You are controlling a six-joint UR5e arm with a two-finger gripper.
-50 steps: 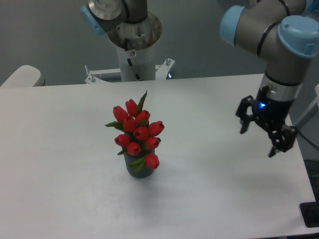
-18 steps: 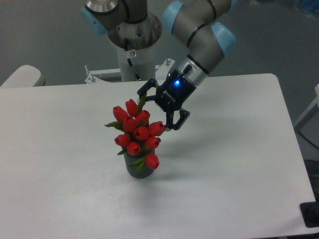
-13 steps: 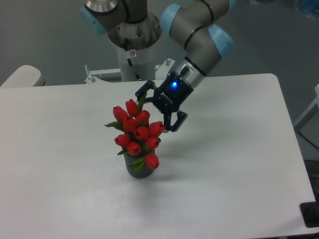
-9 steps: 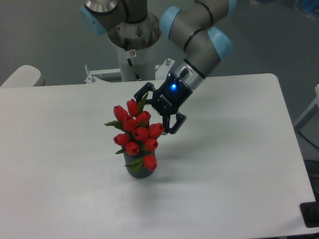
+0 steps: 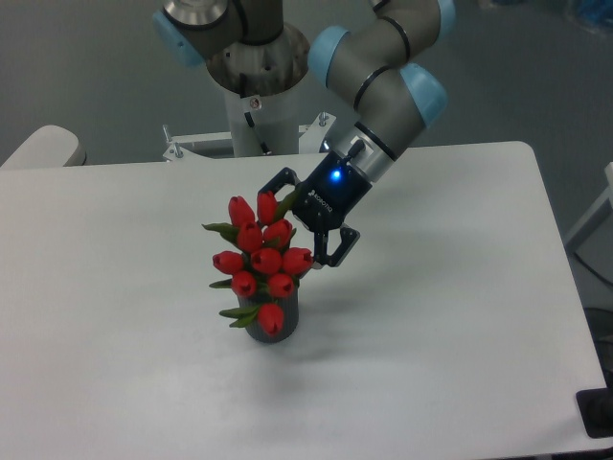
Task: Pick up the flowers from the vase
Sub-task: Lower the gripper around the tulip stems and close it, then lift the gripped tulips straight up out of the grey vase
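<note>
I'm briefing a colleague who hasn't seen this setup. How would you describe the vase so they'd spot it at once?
Look at the white table, left of its middle, just below and left of the black gripper. There a bunch of red flowers stands up, and the vase is the short dark grey pot holding their base. It is the only container on the table, mostly hidden by the blooms.

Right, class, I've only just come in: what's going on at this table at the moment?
A single robot arm has brought its gripper up against the right side of a bunch of red tulips, the flowers. One finger shows above the bunch and one below, at its right edge, so the jaws look spread around it rather than closed. The flowers are in the dark grey vase, which stands on the white table, and lean slightly left. They have not been lifted out yet.
</note>
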